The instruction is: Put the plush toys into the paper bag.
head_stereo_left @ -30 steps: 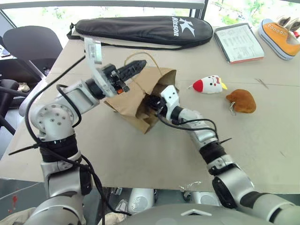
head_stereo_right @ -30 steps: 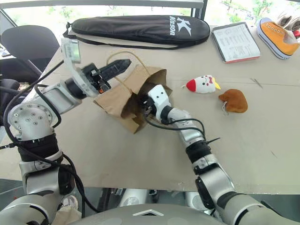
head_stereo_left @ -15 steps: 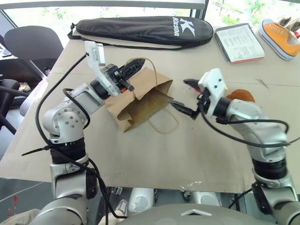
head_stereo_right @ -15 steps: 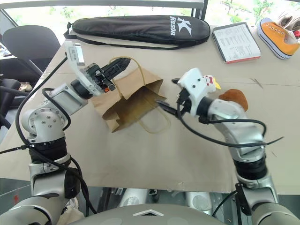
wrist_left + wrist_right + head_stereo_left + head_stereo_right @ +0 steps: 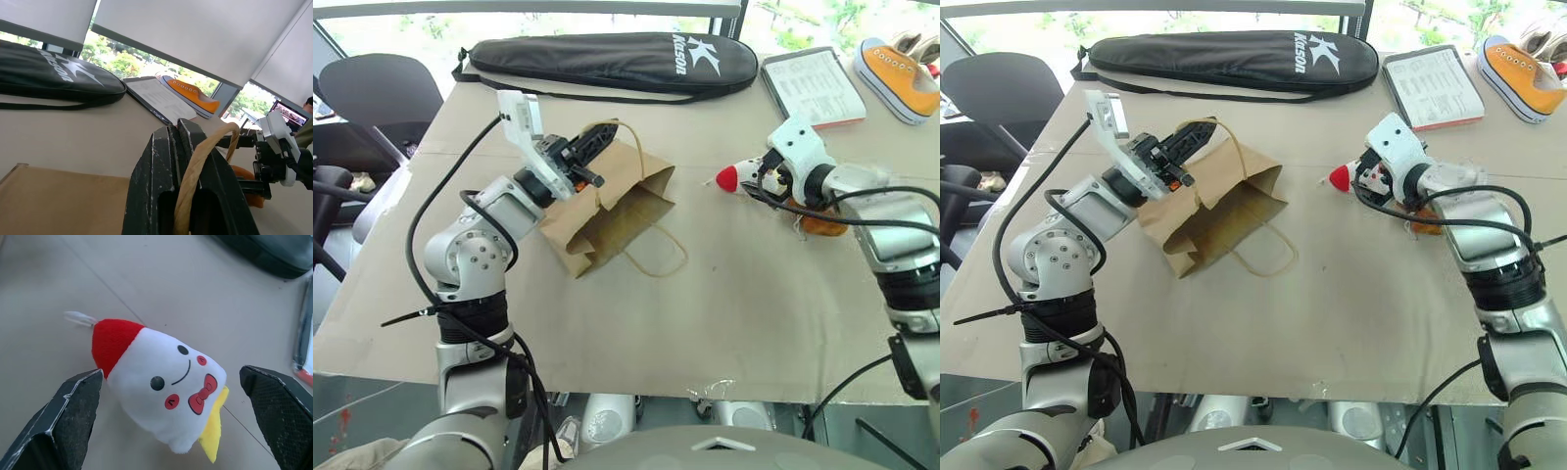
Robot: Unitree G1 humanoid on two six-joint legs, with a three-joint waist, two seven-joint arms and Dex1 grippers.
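Our left claw [image 5: 590, 146] pinches the bag's string handle [image 5: 208, 152] to keep the paper bag [image 5: 607, 206] up. Beside the bag, our right claw [image 5: 171, 421] gapes around the white toy [image 5: 164, 384], ready to grab.

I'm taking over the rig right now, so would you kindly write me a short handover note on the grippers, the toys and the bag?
Left gripper: shut on a twine handle of the paper bag, which lies on the table with its mouth toward the toys.
Right gripper: open, its fingers either side of the white toy, not yet closed on it.
Brown toy: on the table just beyond the white one, partly hidden by the right arm.
Done: nothing is in the bag as far as can be seen.
Left: grasp the white toy, put it in the bag, then do the same with the brown toy.
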